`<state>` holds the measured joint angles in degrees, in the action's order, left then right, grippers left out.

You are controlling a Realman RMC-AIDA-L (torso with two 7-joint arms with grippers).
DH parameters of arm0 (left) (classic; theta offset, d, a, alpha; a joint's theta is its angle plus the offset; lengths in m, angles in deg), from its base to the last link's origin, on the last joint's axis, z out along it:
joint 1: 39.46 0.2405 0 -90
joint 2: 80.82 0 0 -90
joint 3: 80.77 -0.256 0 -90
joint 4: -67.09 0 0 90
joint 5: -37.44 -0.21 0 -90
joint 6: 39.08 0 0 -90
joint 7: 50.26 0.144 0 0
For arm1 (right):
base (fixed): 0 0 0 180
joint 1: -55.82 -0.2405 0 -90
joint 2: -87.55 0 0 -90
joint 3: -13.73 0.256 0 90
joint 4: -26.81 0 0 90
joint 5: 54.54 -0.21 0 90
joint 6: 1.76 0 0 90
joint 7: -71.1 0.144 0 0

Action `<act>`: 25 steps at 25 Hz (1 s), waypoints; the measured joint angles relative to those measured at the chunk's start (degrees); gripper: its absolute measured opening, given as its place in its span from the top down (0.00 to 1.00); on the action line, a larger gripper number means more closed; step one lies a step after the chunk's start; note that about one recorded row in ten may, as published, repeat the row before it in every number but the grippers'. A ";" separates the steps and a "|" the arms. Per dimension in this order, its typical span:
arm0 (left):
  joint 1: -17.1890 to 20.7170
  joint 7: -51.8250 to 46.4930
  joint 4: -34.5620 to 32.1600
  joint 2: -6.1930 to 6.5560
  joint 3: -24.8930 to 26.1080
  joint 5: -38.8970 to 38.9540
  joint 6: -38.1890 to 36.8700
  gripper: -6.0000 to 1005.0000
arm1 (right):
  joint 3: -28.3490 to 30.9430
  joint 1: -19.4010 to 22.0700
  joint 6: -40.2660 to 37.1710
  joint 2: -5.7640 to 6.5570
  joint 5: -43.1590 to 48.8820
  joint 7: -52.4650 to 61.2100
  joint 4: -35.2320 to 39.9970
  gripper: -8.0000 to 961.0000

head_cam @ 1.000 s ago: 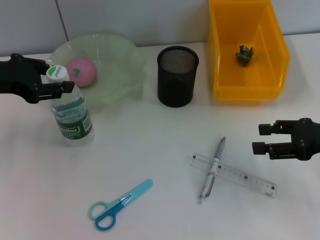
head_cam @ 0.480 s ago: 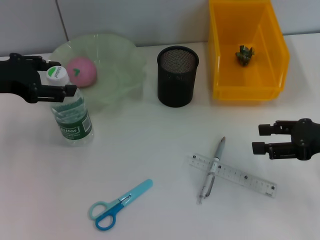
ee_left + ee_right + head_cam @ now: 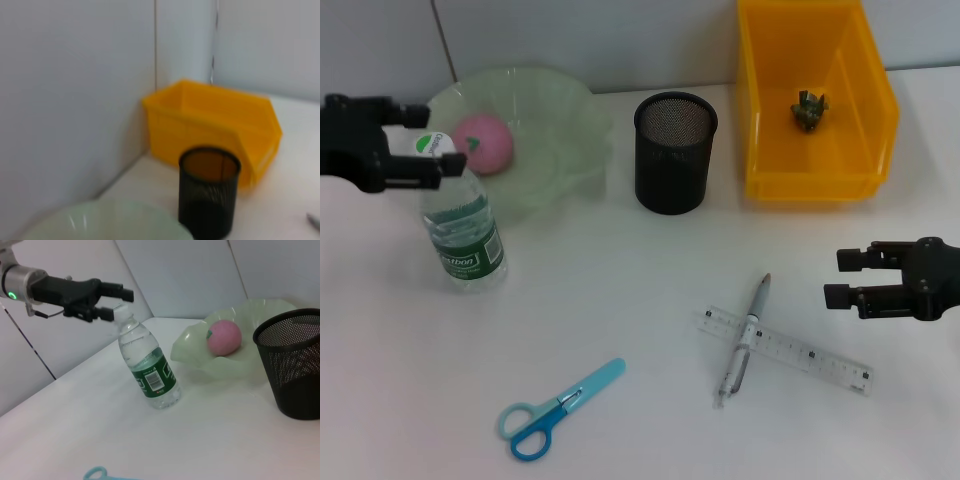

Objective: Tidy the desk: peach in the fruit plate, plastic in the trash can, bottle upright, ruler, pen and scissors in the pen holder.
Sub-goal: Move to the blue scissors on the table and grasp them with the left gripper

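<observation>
The bottle (image 3: pixel 465 225) stands upright in front of the green fruit plate (image 3: pixel 555 120), which holds the pink peach (image 3: pixel 483 142). My left gripper (image 3: pixel 428 143) hovers open at the bottle's cap (image 3: pixel 438 145), not gripping it; the right wrist view shows the same gripper (image 3: pixel 116 303) by the bottle (image 3: pixel 149 367). The crumpled plastic (image 3: pixel 810 110) lies in the yellow trash can (image 3: pixel 815 175). The pen (image 3: pixel 744 340) lies across the clear ruler (image 3: pixel 800 355), and the blue scissors (image 3: pixel 555 410) are near the front. My right gripper (image 3: pixel 842 278) rests open to the right of the ruler.
The black mesh pen holder (image 3: pixel 675 152) stands between the plate and the trash can, and is seen too as the pen holder (image 3: pixel 209 197) beside the yellow trash can (image 3: pixel 215 125). A wall runs along the table's back edge.
My left gripper has drawn back to the left and slightly up from the bottle's cap, leaving the bottle standing. The right arm has not moved.
</observation>
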<state>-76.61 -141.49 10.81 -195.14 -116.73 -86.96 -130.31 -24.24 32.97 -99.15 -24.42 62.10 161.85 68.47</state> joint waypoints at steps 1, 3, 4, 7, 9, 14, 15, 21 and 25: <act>0.43 0.10 0.35 0.42 0.00 1.83 -0.03 0.20 | 0.00 0.00 -0.01 0.00 0.00 0.01 0.00 0.21; 1.62 0.20 1.15 1.29 0.01 6.81 -0.19 0.20 | 0.00 0.00 -0.04 0.03 0.00 0.03 0.00 0.21; 2.85 0.19 2.01 1.93 0.02 11.80 -0.61 0.20 | 0.00 0.00 -0.12 0.03 0.00 0.04 0.07 0.21; 4.05 0.10 3.76 2.49 0.03 18.09 -1.83 0.19 | 0.00 0.00 -0.35 0.04 -0.03 0.04 0.24 0.21; 4.89 0.13 7.57 2.96 0.02 24.86 -4.49 0.19 | 0.02 0.01 -0.49 0.11 -0.21 -0.13 0.42 0.21; 4.91 0.34 11.57 2.17 -0.75 27.87 -8.69 0.19 | 0.62 -0.35 -0.60 0.32 -0.29 -0.45 0.47 0.21; 4.91 0.34 11.57 2.17 -0.75 27.87 -8.69 0.19 | 0.62 -0.35 -0.60 0.32 -0.29 -0.45 0.47 0.21; 7.12 8.56 14.21 -3.41 -7.12 27.17 -12.89 0.20 | 0.62 -1.95 -2.04 1.31 -0.33 -0.25 1.04 0.21; 7.27 13.03 21.17 -3.89 -9.02 26.66 -11.94 0.20 | 0.61 -2.82 -2.87 1.78 -0.32 0.45 1.19 0.21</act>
<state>-69.35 -128.46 31.98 -199.04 -125.75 -60.30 -142.25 -23.62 30.15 -102.02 -22.65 61.78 162.30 69.66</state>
